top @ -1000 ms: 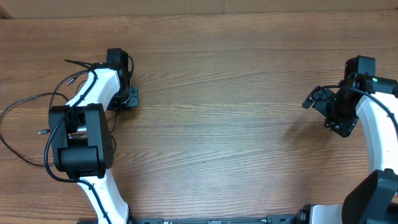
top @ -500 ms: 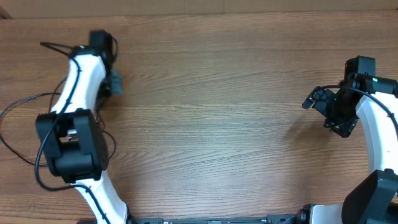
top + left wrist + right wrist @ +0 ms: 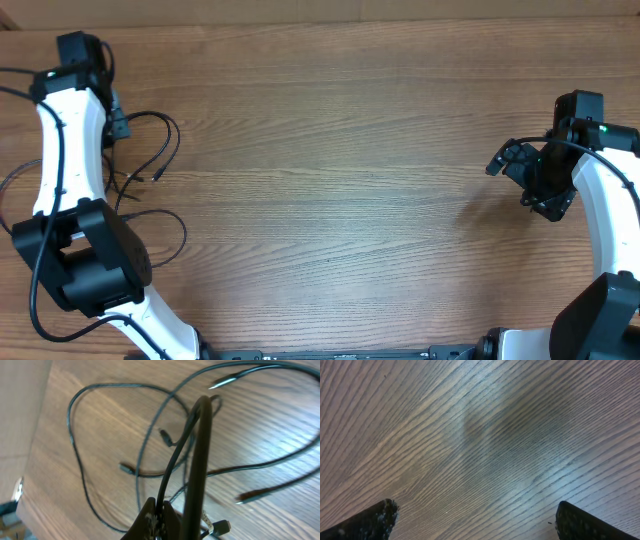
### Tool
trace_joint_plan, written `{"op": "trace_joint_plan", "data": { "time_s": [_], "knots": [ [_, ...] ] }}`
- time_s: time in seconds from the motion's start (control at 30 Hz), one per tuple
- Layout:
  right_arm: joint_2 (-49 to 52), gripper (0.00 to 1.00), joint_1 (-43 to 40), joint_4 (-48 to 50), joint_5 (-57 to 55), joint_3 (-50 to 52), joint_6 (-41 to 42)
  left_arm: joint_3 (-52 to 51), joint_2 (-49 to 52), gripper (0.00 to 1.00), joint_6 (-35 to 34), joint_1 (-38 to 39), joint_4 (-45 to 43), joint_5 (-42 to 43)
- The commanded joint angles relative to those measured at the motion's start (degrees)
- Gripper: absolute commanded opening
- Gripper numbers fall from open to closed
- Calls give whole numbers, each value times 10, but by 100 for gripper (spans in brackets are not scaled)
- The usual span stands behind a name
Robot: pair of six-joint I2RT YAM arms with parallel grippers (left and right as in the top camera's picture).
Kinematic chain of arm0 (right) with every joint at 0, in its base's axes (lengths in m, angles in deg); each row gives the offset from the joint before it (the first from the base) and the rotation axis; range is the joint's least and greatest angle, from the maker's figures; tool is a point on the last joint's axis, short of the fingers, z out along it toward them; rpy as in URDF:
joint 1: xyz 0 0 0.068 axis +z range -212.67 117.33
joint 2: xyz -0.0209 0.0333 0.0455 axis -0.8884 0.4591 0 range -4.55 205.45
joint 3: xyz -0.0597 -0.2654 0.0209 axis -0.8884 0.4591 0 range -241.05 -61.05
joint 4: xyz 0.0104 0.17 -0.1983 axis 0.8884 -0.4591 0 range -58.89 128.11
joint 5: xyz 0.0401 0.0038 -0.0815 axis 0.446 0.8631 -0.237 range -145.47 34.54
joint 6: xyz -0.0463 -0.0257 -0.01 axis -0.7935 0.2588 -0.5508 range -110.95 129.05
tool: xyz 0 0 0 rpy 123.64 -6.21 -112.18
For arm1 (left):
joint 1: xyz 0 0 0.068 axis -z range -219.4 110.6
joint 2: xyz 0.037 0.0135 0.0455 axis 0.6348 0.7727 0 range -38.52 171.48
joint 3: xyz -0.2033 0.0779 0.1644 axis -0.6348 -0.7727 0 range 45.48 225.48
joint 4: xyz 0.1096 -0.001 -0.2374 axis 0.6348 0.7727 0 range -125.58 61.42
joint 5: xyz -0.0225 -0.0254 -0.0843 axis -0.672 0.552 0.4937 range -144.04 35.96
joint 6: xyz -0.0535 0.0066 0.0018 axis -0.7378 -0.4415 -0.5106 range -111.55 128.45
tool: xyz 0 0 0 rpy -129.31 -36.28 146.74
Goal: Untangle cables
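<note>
A brown wood-grain table [image 3: 350,180] fills the overhead view, and we see both arms working from its near edge. The cables [image 3: 160,150] lie at the far left of the table, thin black cords spread in loose, overlapping loops around and partly beneath the left arm. The left gripper [image 3: 113,118] sits near the far left corner, right among those loops. In the left wrist view its fingers [image 3: 200,460] are pressed together at the bottom edge, and a strand of the cables [image 3: 172,460] loops up from them, so we read it as pinched there. Below that strand the other cords cross one another on the wood; we can make out a silver-tipped plug [image 3: 222,381] at the top and a small dark plug [image 3: 127,467] near the middle, both lying free. The right gripper [image 3: 527,180] is well apart from all this, at the far right of the table. Its fingers are spread wide, and its wrist view shows only bare wood between the two fingertips [image 3: 372,519].
</note>
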Motion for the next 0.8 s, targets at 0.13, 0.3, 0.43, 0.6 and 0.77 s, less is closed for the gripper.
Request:
{"op": "trace_joint_plan", "data": {
  "time_s": [0.13, 0.3, 0.43, 0.6, 0.77],
  "knots": [
    [-6, 100, 2, 1, -2, 1, -2, 10, -7, 13, -84, -43, 22, -36],
    [-6, 100, 2, -1, -2, 1, -2, 10, -7, 19, -86, -49, 21, -32],
    [-6, 100, 2, -1, -2, 1, -2, 10, -7, 55, -86, -49, 21, -11],
    [-6, 100, 2, -1, -2, 1, -2, 10, -7, 78, -86, -49, 16, 7],
    [-6, 100, 2, -1, -2, 1, -2, 10, -7, 81, -85, -49, 14, 33]
  ]
}}
